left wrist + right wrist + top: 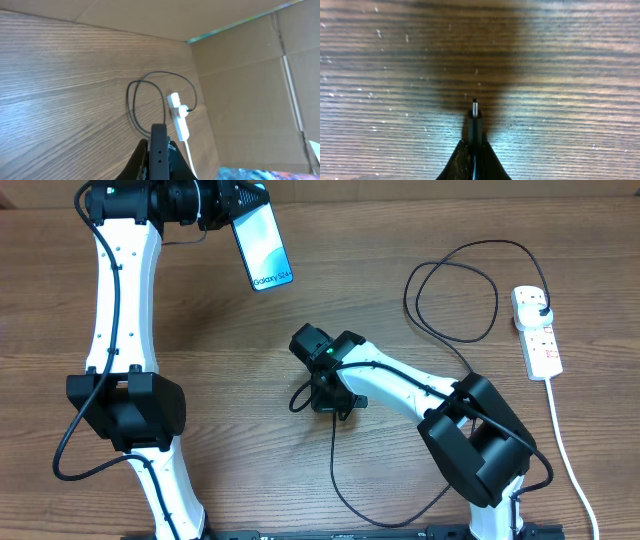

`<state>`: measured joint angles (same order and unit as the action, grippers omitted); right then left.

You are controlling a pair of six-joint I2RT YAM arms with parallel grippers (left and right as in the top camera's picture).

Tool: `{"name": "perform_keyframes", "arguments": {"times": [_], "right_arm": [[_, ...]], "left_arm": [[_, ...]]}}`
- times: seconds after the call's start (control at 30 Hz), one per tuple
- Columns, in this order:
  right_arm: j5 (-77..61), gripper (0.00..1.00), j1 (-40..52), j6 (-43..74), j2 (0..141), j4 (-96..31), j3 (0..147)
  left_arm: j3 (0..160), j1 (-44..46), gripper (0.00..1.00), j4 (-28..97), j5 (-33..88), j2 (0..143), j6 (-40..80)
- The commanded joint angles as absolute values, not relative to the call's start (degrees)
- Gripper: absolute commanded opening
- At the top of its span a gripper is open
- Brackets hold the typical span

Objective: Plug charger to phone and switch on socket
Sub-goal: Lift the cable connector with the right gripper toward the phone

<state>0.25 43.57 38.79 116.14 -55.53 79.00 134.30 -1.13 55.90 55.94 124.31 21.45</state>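
Note:
My left gripper (236,202) is shut on the phone (262,250) and holds it above the far left of the table, its "Galaxy S24+" screen facing up; the left wrist view shows the phone's dark edge (159,150) between the fingers (159,160). My right gripper (330,395) is shut on the charger's connector end (474,122) at the table's middle, its small tip (474,106) sticking out over the wood. The charger cable (470,290) loops to its white plug (541,309), seated in the white socket strip (537,332) at the far right, which also shows in the left wrist view (178,117).
The socket's thick white cord (565,450) runs down the right side to the front edge. Slack black cable (345,490) curves along the front between the arm bases. A cardboard wall (250,90) stands behind the socket strip.

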Motion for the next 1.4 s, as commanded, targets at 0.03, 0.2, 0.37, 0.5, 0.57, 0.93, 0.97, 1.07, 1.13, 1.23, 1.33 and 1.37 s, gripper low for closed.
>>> {"name": "perform_keyframes", "arguments": {"times": [0.03,0.2,0.37,0.5,0.57,0.93,0.97,1.07,1.13,1.23,1.33,1.37], "right_arm": [[-0.23,0.04,41.08,38.57,116.71,-55.40,80.75],[-0.40,0.04,37.93,38.57,116.71,-52.58,80.75],[-12.78,0.04,32.88,31.05,116.71,-46.39,80.75],[-30.06,0.04,27.92,25.50,116.71,-39.83,80.75],[-40.34,0.04,25.28,22.83,116.71,-35.90,80.75],[-73.54,0.04,17.61,18.94,116.71,-16.62,80.75],[-75.00,0.04,17.61,18.96,116.71,-14.72,80.75],[-79.09,0.04,17.82,18.98,116.71,-8.34,80.75],[-80.79,0.04,18.20,19.00,116.71,-4.60,80.75],[-82.76,0.04,18.68,18.98,116.71,1.21,80.75],[-85.17,0.04,19.18,19.03,116.71,8.95,80.75],[-85.62,0.04,19.40,19.00,116.71,11.14,80.75]], "left_arm": [[135.11,-2.37,0.04,55.46,60.66,123.46,24.27],[135.11,-3.11,0.04,54.43,70.65,123.46,24.23],[135.11,-3.11,0.04,51.94,75.37,123.46,24.14],[135.11,-3.14,0.04,51.55,76.14,123.46,23.31],[135.11,-3.20,0.04,51.48,76.14,123.46,23.31],[135.11,-3.84,0.04,45.98,79.94,123.46,24.45],[135.11,-3.84,0.04,45.78,79.94,123.46,24.40],[135.11,-3.77,0.04,44.36,79.94,123.46,24.43],[135.11,-3.64,0.04,42.50,79.92,123.46,24.47],[135.11,-3.62,0.04,39.64,79.35,123.46,24.49],[135.11,-3.62,0.04,39.53,76.23,123.46,24.38],[135.11,-3.62,0.04,39.51,75.99,123.46,24.21]]}}
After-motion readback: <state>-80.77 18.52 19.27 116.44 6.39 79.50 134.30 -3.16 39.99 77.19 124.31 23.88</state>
